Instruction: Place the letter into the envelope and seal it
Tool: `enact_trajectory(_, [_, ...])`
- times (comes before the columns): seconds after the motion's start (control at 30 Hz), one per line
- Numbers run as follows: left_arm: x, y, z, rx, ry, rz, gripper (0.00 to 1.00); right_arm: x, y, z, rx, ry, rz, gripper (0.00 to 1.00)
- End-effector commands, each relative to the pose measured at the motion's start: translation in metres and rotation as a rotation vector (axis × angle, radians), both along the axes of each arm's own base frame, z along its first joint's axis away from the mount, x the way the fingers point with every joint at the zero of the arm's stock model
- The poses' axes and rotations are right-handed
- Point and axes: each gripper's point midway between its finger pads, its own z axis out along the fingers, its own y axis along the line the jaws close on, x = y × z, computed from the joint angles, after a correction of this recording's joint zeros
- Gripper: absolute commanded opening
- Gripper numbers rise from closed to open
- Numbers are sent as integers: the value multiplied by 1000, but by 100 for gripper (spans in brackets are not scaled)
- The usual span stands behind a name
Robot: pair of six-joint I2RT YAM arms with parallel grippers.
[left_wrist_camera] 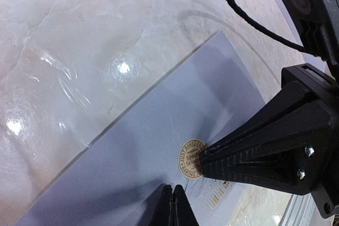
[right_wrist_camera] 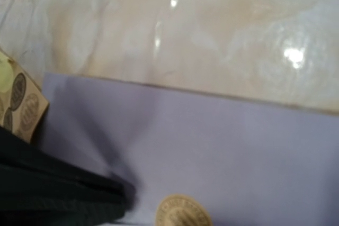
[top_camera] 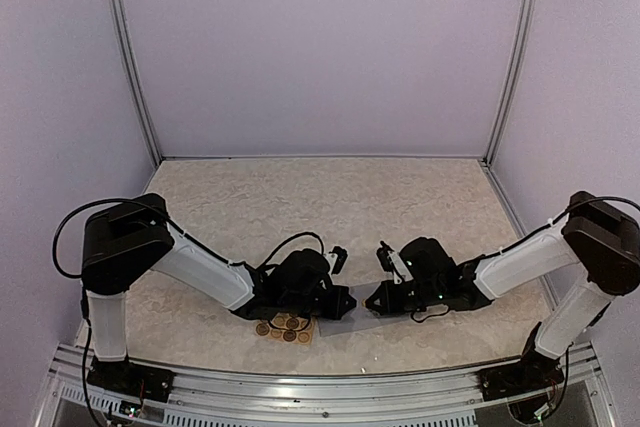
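The grey-lavender envelope [left_wrist_camera: 159, 130] lies flat on the table near the front edge [top_camera: 342, 326], its flap side up. A round tan sticker [left_wrist_camera: 189, 157] sits on it, also seen in the right wrist view [right_wrist_camera: 183, 214]. My right gripper [left_wrist_camera: 204, 161] is shut, and its joined tips press on the edge of that sticker. My left gripper [left_wrist_camera: 172, 199] is shut too, with nothing between its fingers, its tips low over the envelope just beside the sticker. In the top view both grippers [top_camera: 350, 302] [top_camera: 372, 302] meet nose to nose over the envelope. The letter is hidden.
A tan sheet of round brown stickers [top_camera: 285, 328] lies just left of the envelope, under the left arm, its corner visible in the right wrist view [right_wrist_camera: 18, 104]. The marbled tabletop [top_camera: 330, 207] stretches behind. Lavender walls stand on three sides.
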Motion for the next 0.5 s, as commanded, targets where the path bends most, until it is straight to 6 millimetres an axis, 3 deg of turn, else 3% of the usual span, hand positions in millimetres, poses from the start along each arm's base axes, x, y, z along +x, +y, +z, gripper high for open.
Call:
enact_trajectory(0.0, [-4, 28, -39, 134, 42, 35, 0, -21, -31, -34, -140, 95, -25, 1])
enact_trajectory(0.27, [-3, 30, -36, 132, 39, 40, 0, -23, -38, -32, -152, 96, -41, 1])
enact_trajectory(0.47, [6, 23, -12, 84, 0, 38, 0, -23, -40, -11, -116, 56, -37, 2])
